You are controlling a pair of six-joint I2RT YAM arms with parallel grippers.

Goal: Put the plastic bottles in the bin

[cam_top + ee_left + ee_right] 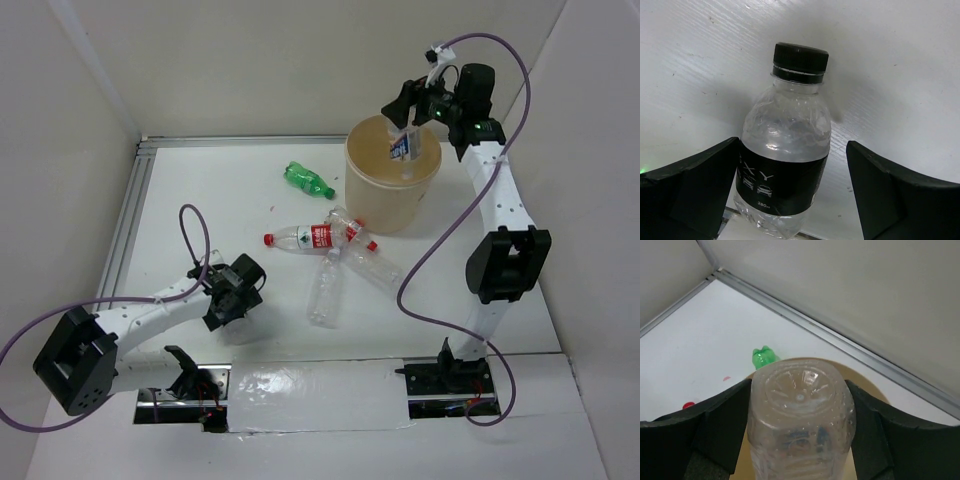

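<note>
My right gripper (415, 112) hangs over the tan bin (362, 190), opening around a clear plastic bottle (403, 148) with a blue and white label. In the right wrist view both fingers are opening at that bottle's sides (800, 410), its base toward the camera and the bin's rim (860, 385) below. My left gripper (792, 150) stands open around a black-capped, black-labelled bottle (785, 145) lying on the table. Its left finger is close to the bottle and the right finger stands apart. A green bottle (307, 180) and four more clear bottles (305, 238) (325, 290) (370, 260) lie mid-table.
White walls enclose the table on three sides, with a metal rail (240, 141) along the back. The green bottle (763, 358) lies just left of the bin. A purple cable (440, 240) loops beside the right arm.
</note>
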